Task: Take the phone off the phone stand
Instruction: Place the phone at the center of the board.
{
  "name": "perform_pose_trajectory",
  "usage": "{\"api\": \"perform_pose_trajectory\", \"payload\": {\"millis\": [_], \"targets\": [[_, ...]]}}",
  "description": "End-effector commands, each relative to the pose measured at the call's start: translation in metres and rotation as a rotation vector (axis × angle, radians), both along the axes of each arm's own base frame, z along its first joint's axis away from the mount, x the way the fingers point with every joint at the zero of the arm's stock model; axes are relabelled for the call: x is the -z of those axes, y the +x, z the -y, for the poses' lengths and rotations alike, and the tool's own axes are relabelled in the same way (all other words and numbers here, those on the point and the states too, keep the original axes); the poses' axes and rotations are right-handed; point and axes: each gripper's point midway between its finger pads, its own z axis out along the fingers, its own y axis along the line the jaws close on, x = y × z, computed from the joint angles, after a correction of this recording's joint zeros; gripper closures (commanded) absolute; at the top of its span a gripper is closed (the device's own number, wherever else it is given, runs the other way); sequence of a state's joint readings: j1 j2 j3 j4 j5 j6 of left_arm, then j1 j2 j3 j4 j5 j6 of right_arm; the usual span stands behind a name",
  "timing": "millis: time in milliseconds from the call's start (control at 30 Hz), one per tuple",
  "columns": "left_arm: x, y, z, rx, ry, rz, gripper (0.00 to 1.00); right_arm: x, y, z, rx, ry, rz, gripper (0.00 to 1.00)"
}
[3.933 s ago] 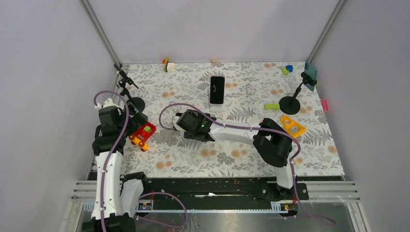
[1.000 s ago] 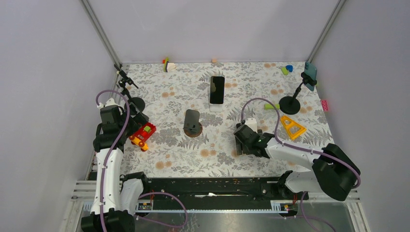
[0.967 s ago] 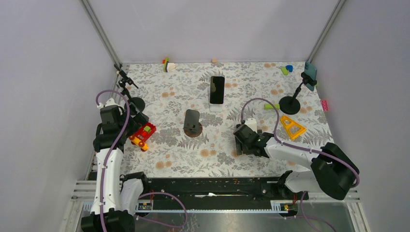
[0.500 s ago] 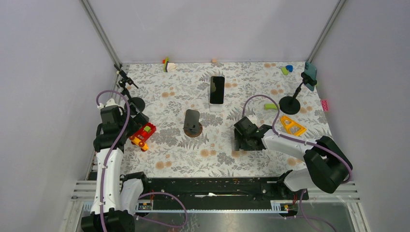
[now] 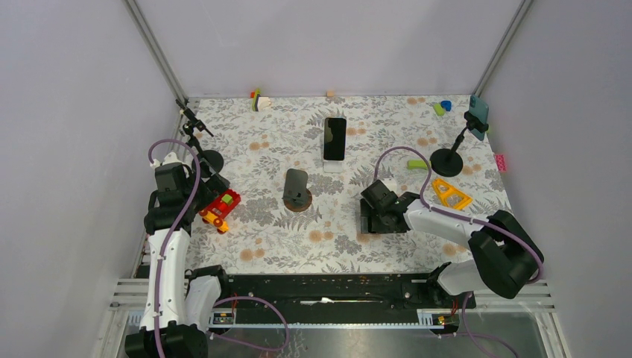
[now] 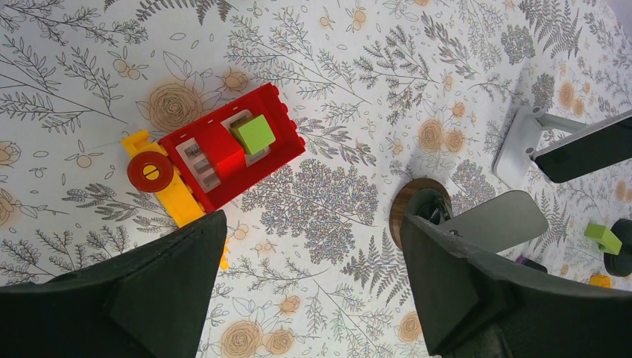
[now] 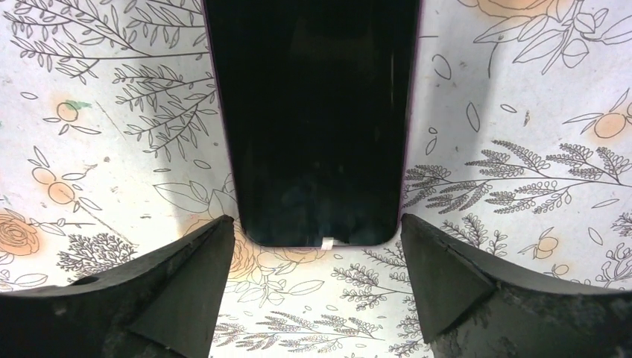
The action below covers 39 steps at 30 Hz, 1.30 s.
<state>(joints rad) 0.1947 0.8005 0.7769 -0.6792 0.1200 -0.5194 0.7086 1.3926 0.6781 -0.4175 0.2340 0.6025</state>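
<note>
Counter (image 5: 261, 231), center of the top view: phone stand (image 5: 296, 188) carries nothing, and the phone (image 7: 313, 112) lies flat on the counter just right of it, under the right pincer (image 7: 314, 227). In the right wrist view the phone's long axis runs straight up the frame away from the pincer. Its near short end sits between the fingertips, and the jaws are spread wider than the phone, clamping nothing, so a straight back-off looks like the next move. Left pincer (image 6: 313, 220) is wide open and empty, well apart at frame left over a red toy truck (image 6: 223, 149), so the right arm is the nearer one.

Plain grey walls (image 5: 335, 45) and metal corner posts (image 5: 155, 51) enclose a floral-patterned table (image 5: 261, 250).
</note>
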Motion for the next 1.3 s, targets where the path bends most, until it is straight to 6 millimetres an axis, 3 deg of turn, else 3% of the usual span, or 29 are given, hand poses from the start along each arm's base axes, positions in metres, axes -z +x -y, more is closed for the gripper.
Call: {"api": "perform_pose_trajectory", "payload": {"millis": [0, 300, 500, 633, 733, 933, 1167, 1267], "targets": [[-0.009, 0.008, -0.003, 0.005, 0.024, 0.049, 0.06, -0.011, 0.004, 0.004, 0.017, -0.002, 0.026, 0.09], [-0.009, 0.008, -0.002, 0.007, 0.022, 0.048, 0.06, -0.025, 0.014, 0.009, 0.031, -0.014, 0.096, 0.0], [-0.008, 0.008, -0.002, 0.009, 0.02, 0.044, 0.06, -0.047, 0.026, 0.021, 0.071, -0.075, 0.163, 0.0], [-0.012, 0.012, 0.005, 0.055, 0.007, 0.065, 0.06, -0.063, 0.032, 0.017, 0.091, -0.037, 0.214, 0.0], [-0.024, 0.019, 0.023, 0.141, 0.008, 0.121, 0.05, -0.076, 0.036, 0.016, 0.12, -0.002, 0.254, 0.0], [-0.047, 0.02, 0.065, 0.26, 0.175, 0.183, 0.04, -0.108, 0.042, 0.003, 0.087, 0.098, 0.324, 0.01], [-0.051, 0.018, 0.15, 0.502, 0.177, 0.176, 0.04, -0.125, 0.041, 0.004, 0.049, 0.127, 0.377, 0.02], [-0.061, 0.01, 0.196, 0.602, 0.149, 0.184, 0.05, -0.126, 0.04, 0.007, 0.05, 0.139, 0.412, 0.02]]}}
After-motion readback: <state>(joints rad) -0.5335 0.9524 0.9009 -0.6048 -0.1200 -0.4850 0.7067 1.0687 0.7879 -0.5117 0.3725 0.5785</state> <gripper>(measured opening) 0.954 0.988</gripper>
